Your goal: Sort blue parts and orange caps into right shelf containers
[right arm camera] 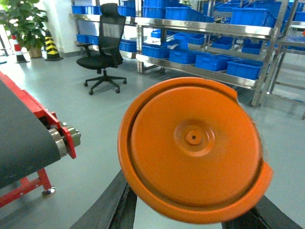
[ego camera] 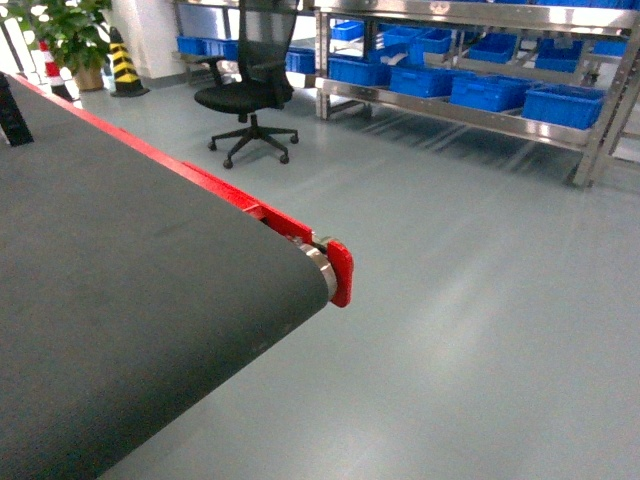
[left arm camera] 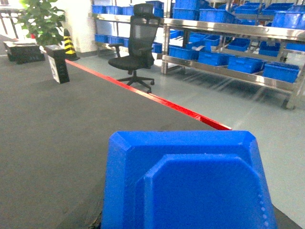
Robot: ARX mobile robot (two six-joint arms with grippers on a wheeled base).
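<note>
Right pincer grasps a round orange plastic cap [right arm camera: 193, 148], held up over the grey floor [right arm camera: 95, 157]. Left pincer grasps a chunky blue plastic part [left arm camera: 188, 183] above the dark conveyor belt [left arm camera: 52, 133]. Bright-blue ribbed plastic containers [ego camera: 563, 104] line the steel shelf [ego camera: 470, 112] beyond a black office chair [ego camera: 250, 90].

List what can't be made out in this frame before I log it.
- Left gripper: left wrist view, hidden behind the blue part.
- Right gripper: right wrist view, mostly hidden by the orange cap.
- Both grippers: outside the head view.
- Containers: contents too distant to see.
</note>
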